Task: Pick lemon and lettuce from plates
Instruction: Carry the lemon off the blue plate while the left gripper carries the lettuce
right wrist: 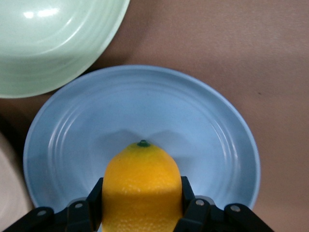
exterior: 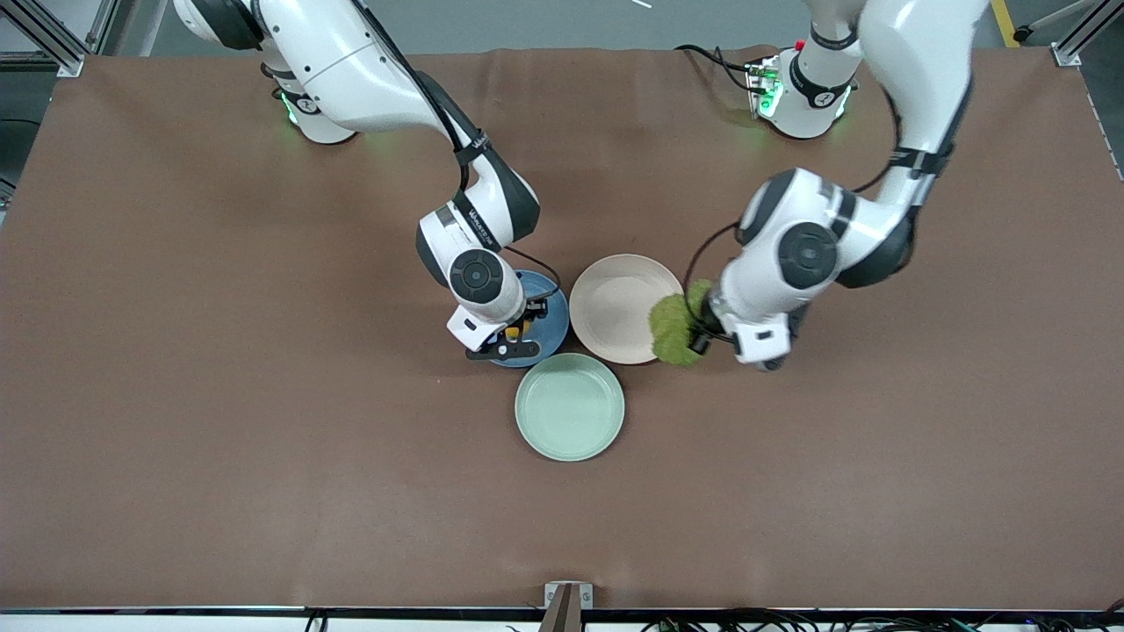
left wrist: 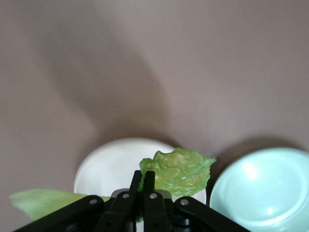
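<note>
My right gripper (exterior: pixel 516 332) is over the blue plate (exterior: pixel 543 338) and is shut on the yellow-orange lemon (right wrist: pixel 141 188), a finger on each side of it. The blue plate (right wrist: pixel 203 121) lies just under the lemon. A sliver of the lemon (exterior: pixel 514 332) shows in the front view. My left gripper (exterior: pixel 698 338) is shut on the crinkled green lettuce (exterior: pixel 673 331) at the edge of the beige plate (exterior: pixel 615 303) toward the left arm's end. In the left wrist view the fingers (left wrist: pixel 153 184) pinch the lettuce (left wrist: pixel 181 171) over the beige plate (left wrist: pixel 108 164).
An empty mint-green plate (exterior: pixel 569 406) lies nearer to the front camera than the blue and beige plates, close to both. It also shows in the left wrist view (left wrist: pixel 263 188) and the right wrist view (right wrist: pixel 53 38). Brown cloth (exterior: pixel 263 439) covers the table.
</note>
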You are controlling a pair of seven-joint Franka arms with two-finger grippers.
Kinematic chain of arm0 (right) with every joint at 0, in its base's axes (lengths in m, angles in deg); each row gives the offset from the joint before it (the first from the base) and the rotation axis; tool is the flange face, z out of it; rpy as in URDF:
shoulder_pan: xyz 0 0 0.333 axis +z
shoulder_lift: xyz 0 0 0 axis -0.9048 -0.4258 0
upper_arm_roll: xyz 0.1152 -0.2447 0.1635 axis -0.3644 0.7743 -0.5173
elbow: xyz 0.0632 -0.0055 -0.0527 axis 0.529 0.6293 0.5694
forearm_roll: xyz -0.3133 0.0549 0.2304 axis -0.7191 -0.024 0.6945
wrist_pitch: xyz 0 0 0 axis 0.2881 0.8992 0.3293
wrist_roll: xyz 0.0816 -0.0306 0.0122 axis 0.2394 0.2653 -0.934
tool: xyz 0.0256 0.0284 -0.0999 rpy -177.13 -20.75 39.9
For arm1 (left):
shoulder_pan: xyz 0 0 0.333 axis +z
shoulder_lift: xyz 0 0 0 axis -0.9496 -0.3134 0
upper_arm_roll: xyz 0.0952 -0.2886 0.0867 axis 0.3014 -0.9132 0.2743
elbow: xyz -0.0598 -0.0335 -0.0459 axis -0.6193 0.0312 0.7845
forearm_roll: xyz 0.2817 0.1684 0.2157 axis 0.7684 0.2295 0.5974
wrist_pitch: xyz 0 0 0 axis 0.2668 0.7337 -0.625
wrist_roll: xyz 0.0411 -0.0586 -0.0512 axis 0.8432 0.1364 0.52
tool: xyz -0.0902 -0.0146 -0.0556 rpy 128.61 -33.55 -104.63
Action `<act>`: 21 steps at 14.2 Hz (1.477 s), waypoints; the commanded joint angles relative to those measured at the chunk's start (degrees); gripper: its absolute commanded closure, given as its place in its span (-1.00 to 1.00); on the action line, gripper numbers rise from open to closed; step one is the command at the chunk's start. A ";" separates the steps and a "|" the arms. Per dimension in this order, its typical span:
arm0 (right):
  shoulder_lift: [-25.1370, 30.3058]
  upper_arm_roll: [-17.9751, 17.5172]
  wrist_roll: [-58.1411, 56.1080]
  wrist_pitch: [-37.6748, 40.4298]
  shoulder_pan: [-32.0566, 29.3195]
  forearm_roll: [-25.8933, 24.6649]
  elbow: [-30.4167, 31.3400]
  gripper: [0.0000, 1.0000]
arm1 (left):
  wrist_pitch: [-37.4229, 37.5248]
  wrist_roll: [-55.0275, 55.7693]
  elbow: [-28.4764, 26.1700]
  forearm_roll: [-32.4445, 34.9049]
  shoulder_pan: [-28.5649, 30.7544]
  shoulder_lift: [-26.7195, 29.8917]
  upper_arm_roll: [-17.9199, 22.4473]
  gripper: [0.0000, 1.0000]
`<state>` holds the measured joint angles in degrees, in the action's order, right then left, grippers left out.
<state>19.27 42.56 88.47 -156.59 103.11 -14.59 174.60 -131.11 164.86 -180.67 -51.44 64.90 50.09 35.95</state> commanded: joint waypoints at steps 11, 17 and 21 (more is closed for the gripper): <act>21.04 4.16 -34.08 23.03 -32.21 -9.08 5.24 0.60 | -5.11 -22.50 0.75 11.93 22.90 -10.98 -0.35 0.83; 13.67 4.25 -42.38 -1.76 -44.02 -10.92 15.36 0.58 | -4.15 -22.67 1.54 11.93 22.83 -7.58 -1.05 -1.00; 9.97 4.42 -43.44 -10.47 -46.48 -11.10 17.20 0.57 | 10.31 -35.13 12.22 11.49 23.01 -4.92 -1.14 -1.00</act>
<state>28.99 48.04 45.48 -164.21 58.01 -24.47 190.05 -129.26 135.41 -174.34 -40.52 87.89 43.80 34.75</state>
